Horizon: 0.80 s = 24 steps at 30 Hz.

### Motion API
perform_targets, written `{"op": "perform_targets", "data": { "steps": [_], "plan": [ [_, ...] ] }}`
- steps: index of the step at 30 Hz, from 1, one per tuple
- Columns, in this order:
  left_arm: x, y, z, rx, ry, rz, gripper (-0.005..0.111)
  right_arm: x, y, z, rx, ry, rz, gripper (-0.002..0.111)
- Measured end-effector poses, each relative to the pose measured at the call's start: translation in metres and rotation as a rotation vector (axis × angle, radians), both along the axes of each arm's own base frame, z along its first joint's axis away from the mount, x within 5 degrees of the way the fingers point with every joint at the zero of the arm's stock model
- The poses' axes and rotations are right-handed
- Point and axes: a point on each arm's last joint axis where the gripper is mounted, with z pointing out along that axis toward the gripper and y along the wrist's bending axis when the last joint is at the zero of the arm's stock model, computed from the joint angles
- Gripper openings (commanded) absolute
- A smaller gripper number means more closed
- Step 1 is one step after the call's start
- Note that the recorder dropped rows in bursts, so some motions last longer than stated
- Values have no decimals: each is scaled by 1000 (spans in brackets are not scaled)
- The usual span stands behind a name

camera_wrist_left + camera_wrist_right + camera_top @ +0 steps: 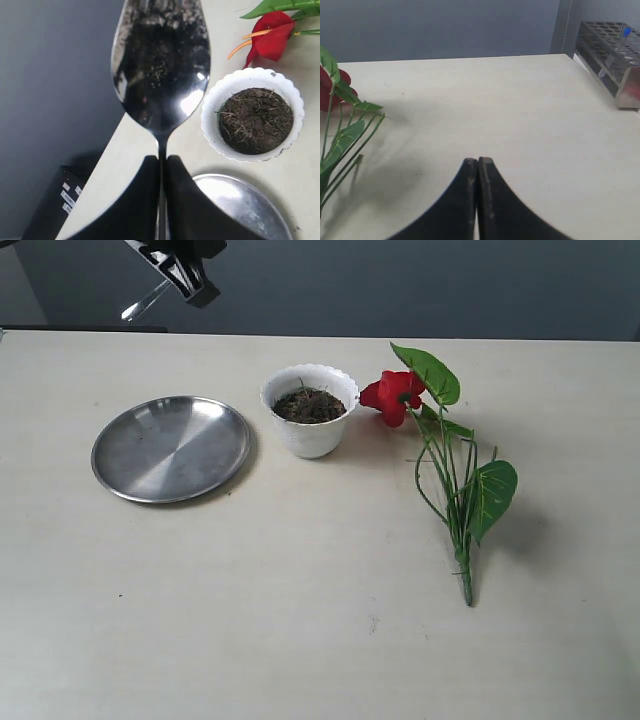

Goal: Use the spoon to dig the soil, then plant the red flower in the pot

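First, in the exterior view, the pot [310, 430] is seen upright near the middle of the desk [300, 620], filled almost to its scalloped rim with the soil [309, 406]. A round steel plate [170, 448] is set just beside it on the left, not touching it. The red flower [396, 396] is laid flat on the desk to the right of the pot, its bloom close to the pot's rim and its stems trailing toward the front of the view. At the upper left, the left fingers [188, 278] are held above the desk's far edge. The spoon [143, 302] is gripped in them, its bowl pointing down and to the left.

In the left wrist view, the left fingers [142, 200] are seen clenched on the spoon's thin handle, with the bowl [160, 65] projecting beyond them. Dark patches are shown on the shiny bowl; these may be reflection rather than soil, and this cannot be settled. The pot, the soil, the red bloom and part of the plate are seen beyond, well apart from the spoon.

In the right wrist view, the right fingers [467, 200] are pressed together with nothing between them, above bare desk. The flower's leaves and stems are seen at one side. A tube rack [615, 60] is placed near the desk's edge.
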Motion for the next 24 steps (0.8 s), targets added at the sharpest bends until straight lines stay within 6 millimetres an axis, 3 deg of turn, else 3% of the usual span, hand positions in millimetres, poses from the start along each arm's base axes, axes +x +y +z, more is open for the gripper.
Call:
{"op": "perform_targets", "data": {
  "steps": [16,24],
  "plan": [
    [1,3,6,99,-50,-47,0,0,0,0,0,0,0,0],
    [7,1,-4,117,-33,-59,0,0,0,0,0,0,0,0]
  ]
}}
